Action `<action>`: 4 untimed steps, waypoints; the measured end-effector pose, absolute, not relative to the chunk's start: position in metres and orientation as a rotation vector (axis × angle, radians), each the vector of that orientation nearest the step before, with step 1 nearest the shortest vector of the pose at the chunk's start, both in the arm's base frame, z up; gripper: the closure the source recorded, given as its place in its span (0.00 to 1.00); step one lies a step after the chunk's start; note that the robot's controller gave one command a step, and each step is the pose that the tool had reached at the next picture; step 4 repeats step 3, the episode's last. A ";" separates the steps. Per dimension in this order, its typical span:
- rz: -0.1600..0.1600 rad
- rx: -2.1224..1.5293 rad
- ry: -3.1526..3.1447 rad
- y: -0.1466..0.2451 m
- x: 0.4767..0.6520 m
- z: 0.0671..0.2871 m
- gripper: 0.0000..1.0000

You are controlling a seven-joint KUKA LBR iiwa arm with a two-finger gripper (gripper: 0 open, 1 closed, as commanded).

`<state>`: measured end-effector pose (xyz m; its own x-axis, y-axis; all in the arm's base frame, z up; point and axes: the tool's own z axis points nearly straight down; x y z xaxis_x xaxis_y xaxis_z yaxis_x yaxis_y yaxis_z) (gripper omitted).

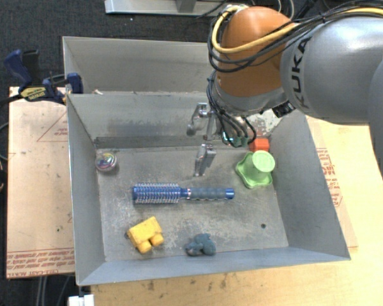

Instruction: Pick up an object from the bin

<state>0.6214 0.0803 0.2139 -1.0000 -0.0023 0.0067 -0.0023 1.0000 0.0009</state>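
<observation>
With the gripper [203, 139] spread and empty, centre it astride the blue hairbrush [179, 194] handle — likeliest target — before closing.

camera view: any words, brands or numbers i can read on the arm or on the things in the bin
"KUKA": black letters running down the grey arm housing, next to its orange cover; a cable crosses the top of the word.
No text can be made out on the blue hairbrush, yellow toy, green cup, blue-grey lump or small shiny ball.
</observation>
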 end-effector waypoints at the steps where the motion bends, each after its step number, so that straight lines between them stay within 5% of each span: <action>1: -0.001 0.233 -3.124 0.104 0.567 0.091 0.00; 2: -0.002 0.229 -3.133 0.103 0.570 0.095 1.00; 3: -0.002 0.258 -3.140 0.100 0.564 0.227 1.00; 4: -0.002 0.258 -3.140 0.100 0.564 0.227 1.00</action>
